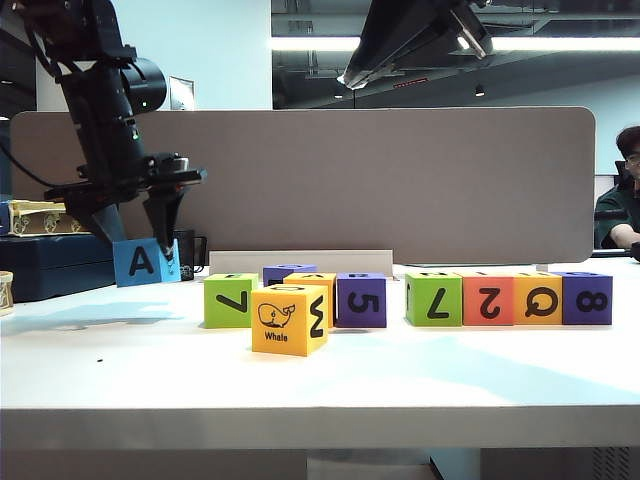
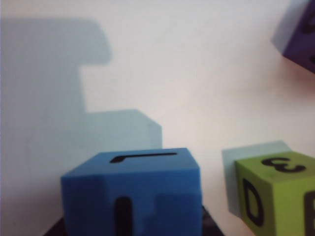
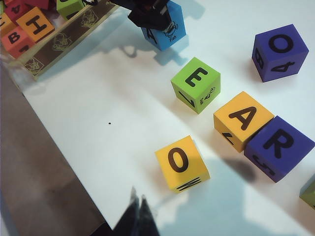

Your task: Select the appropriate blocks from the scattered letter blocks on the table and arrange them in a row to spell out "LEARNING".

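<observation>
A: White desk (image 1: 330, 385) under office lights, a grey-brown divider panel (image 1: 300, 185) behind it. Where's the left tool (image 1: 140, 235)?

B: At the far left, its fingers clamped on either side of the blue "A" block (image 1: 146, 261).

A: Is that block lifted?

B: Hard to tell; it may be just clear of the desk.

A: The right tool (image 3: 138, 216)?

B: High above the desk, fingertips together, holding nothing.

A: The other letter blocks?

B: Green "7" (image 1: 433, 299), red-orange "2" (image 1: 488, 299), orange "Q" (image 1: 538, 298) and purple "8" (image 1: 587, 298) touch in a row. Another green "7" (image 1: 230, 300), the yellow whale block (image 1: 289, 319) and purple "5" (image 1: 361, 300) cluster mid-desk.
</observation>
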You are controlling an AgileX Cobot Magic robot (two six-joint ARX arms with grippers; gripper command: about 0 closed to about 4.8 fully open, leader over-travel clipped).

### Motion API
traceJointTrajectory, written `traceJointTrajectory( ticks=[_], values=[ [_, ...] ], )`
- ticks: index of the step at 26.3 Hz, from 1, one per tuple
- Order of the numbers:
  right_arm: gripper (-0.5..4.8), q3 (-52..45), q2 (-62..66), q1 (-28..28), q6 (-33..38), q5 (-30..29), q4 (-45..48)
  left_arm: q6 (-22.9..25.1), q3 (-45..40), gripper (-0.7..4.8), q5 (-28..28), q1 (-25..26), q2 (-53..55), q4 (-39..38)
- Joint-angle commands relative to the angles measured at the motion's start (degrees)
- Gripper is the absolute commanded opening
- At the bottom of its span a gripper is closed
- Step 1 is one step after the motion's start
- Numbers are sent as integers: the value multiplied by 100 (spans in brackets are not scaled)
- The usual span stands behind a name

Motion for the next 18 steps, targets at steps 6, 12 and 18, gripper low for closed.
traceJointTrajectory(
  ticks=[6,12,18],
  values=[
    [-1,24,-11,13,9,-13,13,-299,9,232,55,-380,-2,-424],
    [-1,22,-13,13,7,-13,-103,-511,9,232,-138,-627,57,-184],
    [-1,24,-13,13,7,-13,-208,-557,-2,232,-229,-660,334,-424]
  ],
)
